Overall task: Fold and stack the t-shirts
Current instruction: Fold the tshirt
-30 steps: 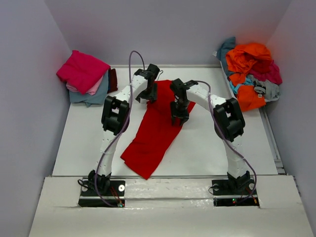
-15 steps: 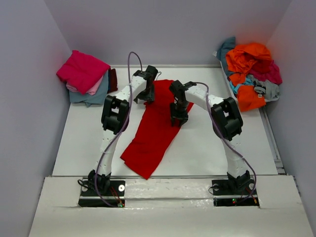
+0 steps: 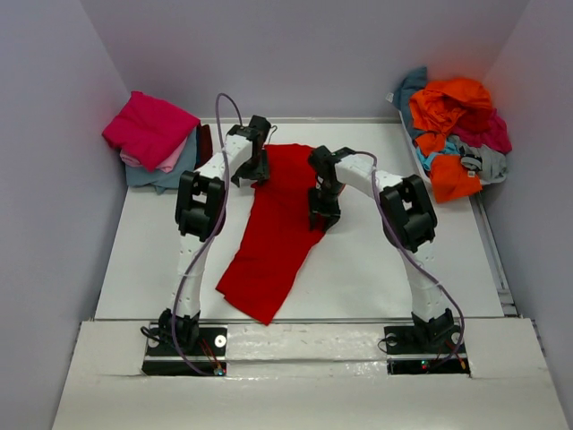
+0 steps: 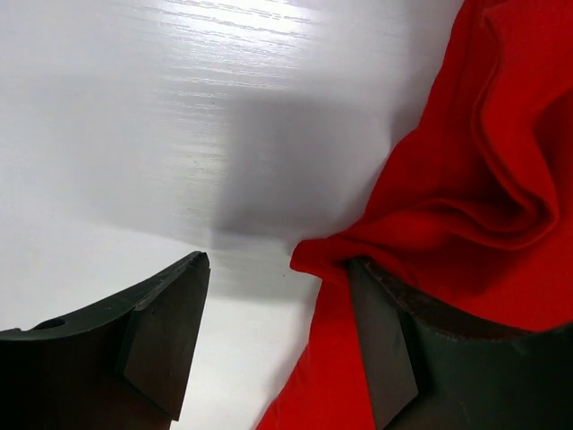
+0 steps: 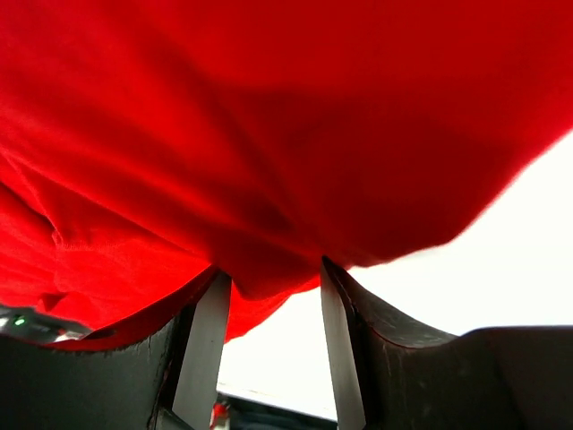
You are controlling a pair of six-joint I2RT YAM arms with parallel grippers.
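A bright red t-shirt (image 3: 276,244) lies in a long diagonal strip on the white table, its top end at the back centre. My left gripper (image 3: 254,168) is at the shirt's upper left edge. In the left wrist view the left gripper (image 4: 277,264) stands open over bare table, and the red t-shirt (image 4: 466,179) drapes over its right finger (image 4: 385,349). My right gripper (image 3: 324,213) is at the shirt's right edge. In the right wrist view the right gripper (image 5: 273,273) is open, with a fold of the red t-shirt (image 5: 269,116) sagging between its fingertips.
A stack of folded t-shirts (image 3: 150,127), magenta on top over pale pink, grey-blue and maroon, sits at the back left corner. A loose heap of t-shirts (image 3: 455,107), mostly orange with teal, magenta and grey, lies at the back right. The table's front edge (image 3: 295,321) runs just past the shirt's lower tip.
My left gripper has moved left, and the shirt's top end has spread leftward with it. The right gripper has shifted only slightly along the right edge.
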